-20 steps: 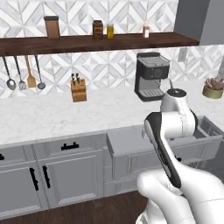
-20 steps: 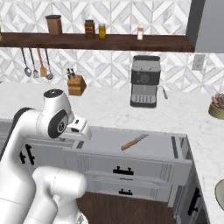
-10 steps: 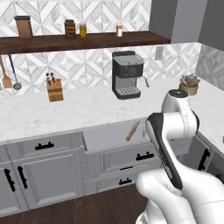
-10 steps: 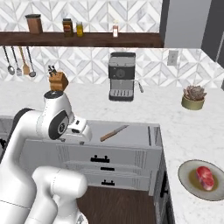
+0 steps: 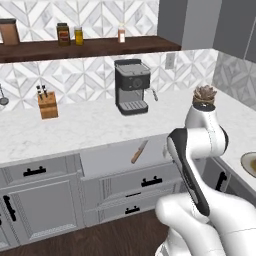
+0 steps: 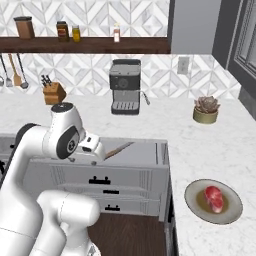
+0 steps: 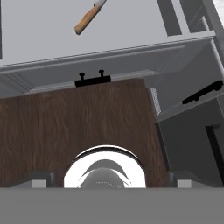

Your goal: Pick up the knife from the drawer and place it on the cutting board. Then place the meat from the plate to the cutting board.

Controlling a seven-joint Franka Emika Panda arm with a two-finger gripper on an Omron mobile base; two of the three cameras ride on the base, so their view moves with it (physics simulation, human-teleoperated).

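The grey drawer [image 5: 110, 156] [image 6: 145, 150] stands pulled out under the marble counter. In it lies the knife [image 5: 139, 151] [image 6: 119, 148] [image 7: 89, 17], brown handle toward me, grey blade pointing away. My gripper [image 6: 98, 151] [image 7: 113, 179] hangs in front of the drawer's front, above the wooden floor, apart from the knife. Its tips sit wide apart at the bottom corners of the hand view, open with nothing between them. On the counter to the right, the plate [image 6: 235, 212] [image 5: 248, 164] carries the red meat [image 6: 214, 196]. The cutting board is out of view.
A coffee machine [image 5: 131, 92] [image 6: 125, 92], a knife block [image 5: 47, 105] [image 6: 54, 91] and a potted plant [image 5: 204, 96] [image 6: 206, 110] stand at the back of the counter. A shelf of jars [image 5: 70, 35] runs above. The drawer's black bar handle [image 7: 92, 79] juts toward me.
The base has driven right, so the whole scene slid left in both base views. The plate with the meat has come into view. The arm's pose looks unchanged.
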